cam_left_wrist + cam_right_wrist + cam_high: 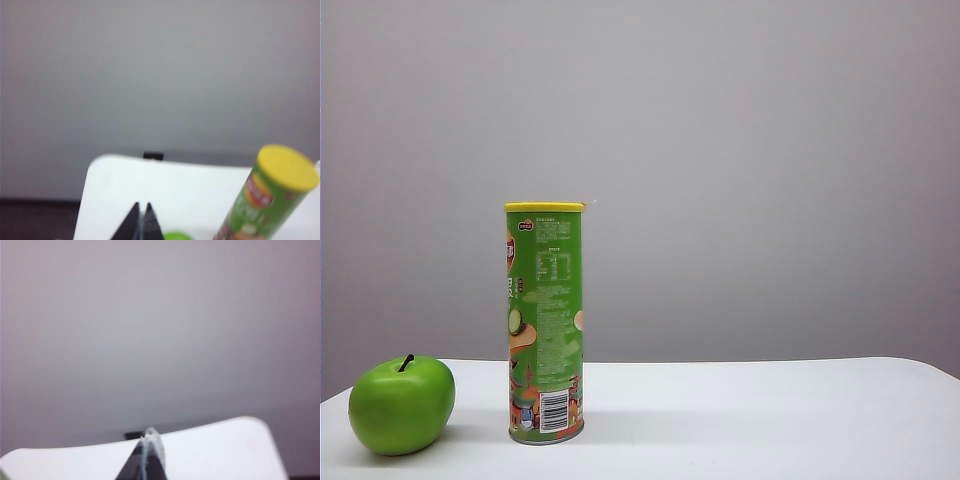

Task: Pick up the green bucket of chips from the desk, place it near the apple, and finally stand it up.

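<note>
The green bucket of chips stands upright on the white desk, yellow lid up and barcode low on its side. Just left of it, a small gap apart, sits the shiny green apple. Neither arm shows in the exterior view. In the left wrist view my left gripper is shut and empty, raised above the desk, with the bucket of chips off to one side and a sliver of the apple beside the fingers. My right gripper is shut and empty over the desk.
A plain grey wall rises behind the desk. A small dark object sits at the desk's far edge in the left wrist view, and the same dark object shows in the right wrist view. The desk's rounded corners show in both wrist views.
</note>
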Action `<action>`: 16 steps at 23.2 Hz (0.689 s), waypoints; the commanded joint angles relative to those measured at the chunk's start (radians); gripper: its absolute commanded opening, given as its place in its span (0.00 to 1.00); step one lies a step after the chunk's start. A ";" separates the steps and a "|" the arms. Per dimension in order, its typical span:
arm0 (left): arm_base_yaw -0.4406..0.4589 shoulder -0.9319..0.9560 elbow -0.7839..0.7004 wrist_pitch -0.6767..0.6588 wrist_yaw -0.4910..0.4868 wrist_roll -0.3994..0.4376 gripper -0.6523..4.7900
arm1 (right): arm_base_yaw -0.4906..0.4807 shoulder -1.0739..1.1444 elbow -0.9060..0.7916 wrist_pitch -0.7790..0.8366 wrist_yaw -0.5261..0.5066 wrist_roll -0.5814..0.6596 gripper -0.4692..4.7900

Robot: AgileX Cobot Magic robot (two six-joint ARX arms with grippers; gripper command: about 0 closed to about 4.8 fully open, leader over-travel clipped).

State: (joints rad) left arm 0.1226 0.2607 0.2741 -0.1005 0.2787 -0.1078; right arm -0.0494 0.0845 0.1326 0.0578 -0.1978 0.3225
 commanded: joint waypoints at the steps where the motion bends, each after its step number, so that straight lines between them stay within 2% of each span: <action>1: 0.000 -0.071 -0.072 0.027 -0.034 0.002 0.12 | 0.054 -0.088 -0.102 0.115 0.081 0.066 0.08; 2: 0.001 -0.095 -0.097 0.039 -0.037 0.003 0.11 | 0.073 -0.086 -0.125 0.137 0.094 0.060 0.08; 4: 0.001 -0.153 -0.146 0.051 -0.028 0.006 0.11 | 0.132 -0.081 -0.132 0.098 0.130 -0.051 0.08; 5: 0.000 -0.179 -0.171 0.048 -0.030 0.006 0.11 | 0.175 -0.082 -0.132 0.076 0.176 -0.158 0.08; 7: 0.000 -0.237 -0.224 0.032 -0.036 0.010 0.11 | 0.242 -0.082 -0.132 0.032 0.286 -0.269 0.08; 10: 0.000 -0.260 -0.263 0.030 -0.035 0.024 0.11 | 0.306 -0.083 -0.132 -0.052 0.419 -0.294 0.08; 14: 0.000 -0.260 -0.268 0.007 -0.076 0.059 0.11 | 0.338 -0.083 -0.132 -0.207 0.450 -0.293 0.08; 16: 0.001 -0.260 -0.268 -0.008 -0.084 0.074 0.11 | 0.336 -0.072 -0.132 -0.219 0.454 -0.288 0.08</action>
State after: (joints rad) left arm 0.1226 0.0010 0.0048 -0.1005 0.2008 -0.0528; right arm 0.2871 0.0082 0.0071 -0.1585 0.2470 0.0322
